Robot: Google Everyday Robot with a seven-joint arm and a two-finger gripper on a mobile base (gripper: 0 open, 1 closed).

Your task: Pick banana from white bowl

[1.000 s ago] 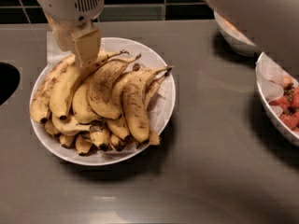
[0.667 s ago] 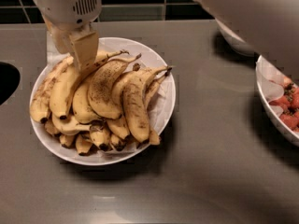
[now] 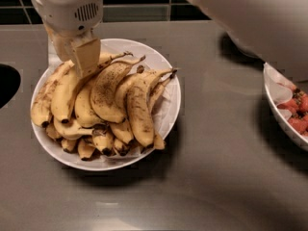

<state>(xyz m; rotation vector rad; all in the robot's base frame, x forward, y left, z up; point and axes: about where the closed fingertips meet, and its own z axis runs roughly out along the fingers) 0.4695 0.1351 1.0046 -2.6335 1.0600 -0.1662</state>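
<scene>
The white bowl is wide and shallow with a crumpled paper lining, and stands left of centre on the grey counter. It holds a pile of several bananas. The banana lies on the pile's left side; it is plump and mostly clean yellow, with a black tip at its lower end and a long thin stem curving up to the right. My gripper hangs from the white wrist at the top left and reaches down onto the upper end of this banana, at the back left of the bowl. Speckled bananas lie beside it to the right.
A white bowl with red pieces sits at the right edge. My arm crosses the upper right and hides what is behind it. A dark round opening is at the left edge. A dark tiled wall runs along the back.
My gripper has sunk slightly lower onto the back left of the banana pile. The bananas and the bowl have not moved.
</scene>
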